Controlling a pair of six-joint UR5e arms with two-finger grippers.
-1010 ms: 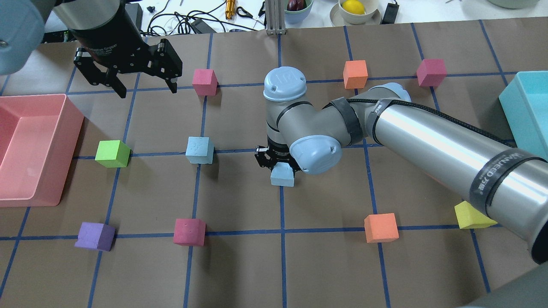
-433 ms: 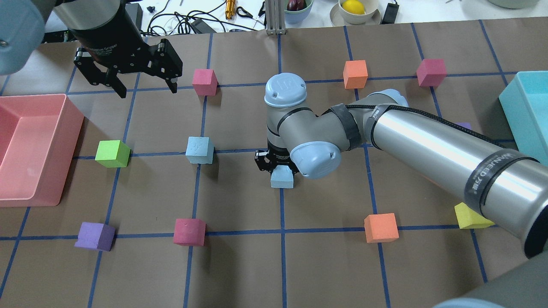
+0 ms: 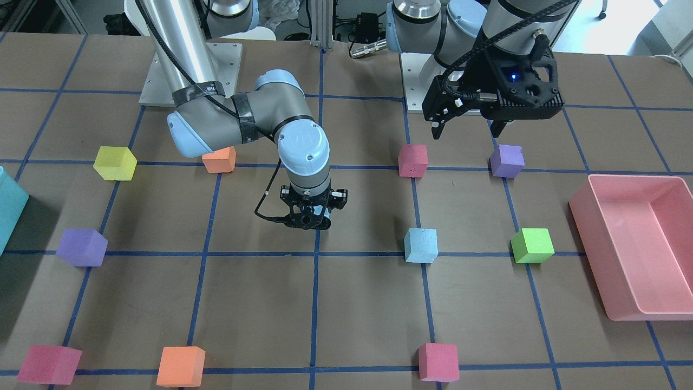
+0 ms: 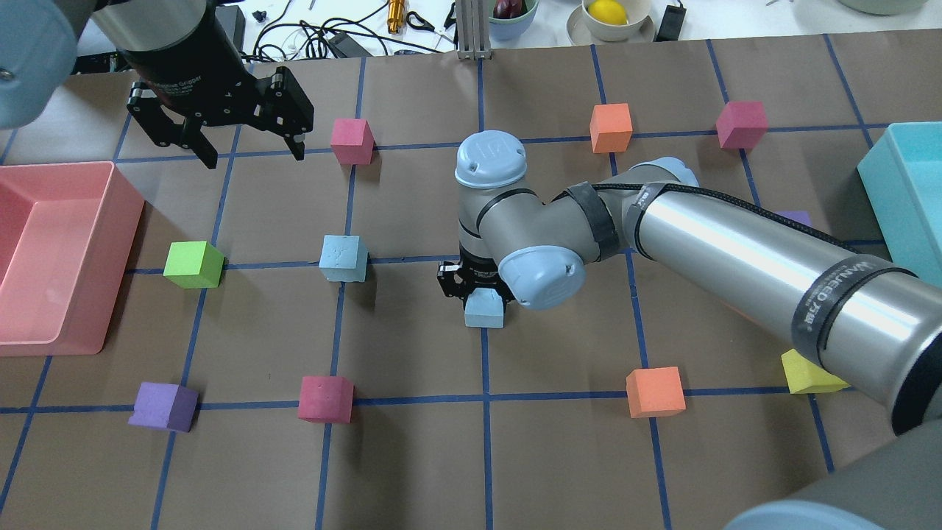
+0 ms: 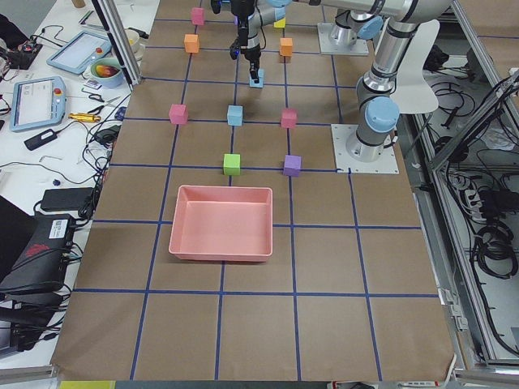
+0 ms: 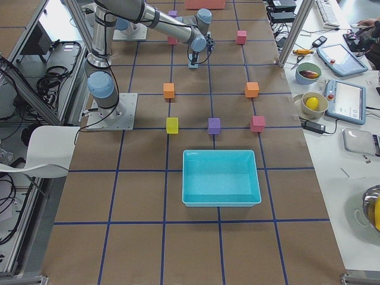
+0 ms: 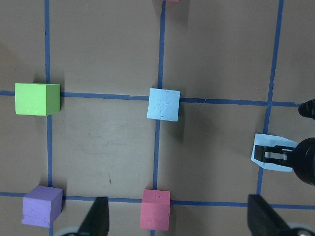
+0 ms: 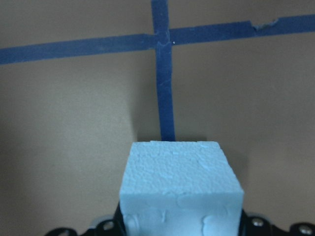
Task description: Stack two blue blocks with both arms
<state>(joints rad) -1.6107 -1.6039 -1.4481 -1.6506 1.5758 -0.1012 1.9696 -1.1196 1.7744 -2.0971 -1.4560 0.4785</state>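
Observation:
One pale blue block (image 4: 343,258) sits free on a grid crossing left of centre; it also shows in the front view (image 3: 421,245) and the left wrist view (image 7: 163,104). My right gripper (image 4: 475,285) points straight down at the table's middle and is shut on the second blue block (image 4: 484,309), which fills the bottom of the right wrist view (image 8: 179,189) low over a tape line. In the front view the right gripper (image 3: 308,216) hides that block. My left gripper (image 4: 254,157) is open and empty, high over the far left of the table, well apart from both blocks.
A pink bin (image 4: 121,243) stands at the left edge and a teal bin (image 4: 901,191) at the right edge. A green cube (image 4: 193,264), pink cubes (image 4: 351,140) (image 4: 325,398), two purple cubes (image 4: 163,405) and orange cubes (image 4: 654,391) stand around on the grid.
My right arm has sunk slightly with the blue block in its gripper, bringing it closer to the table. My left arm and the free blue block have not moved.

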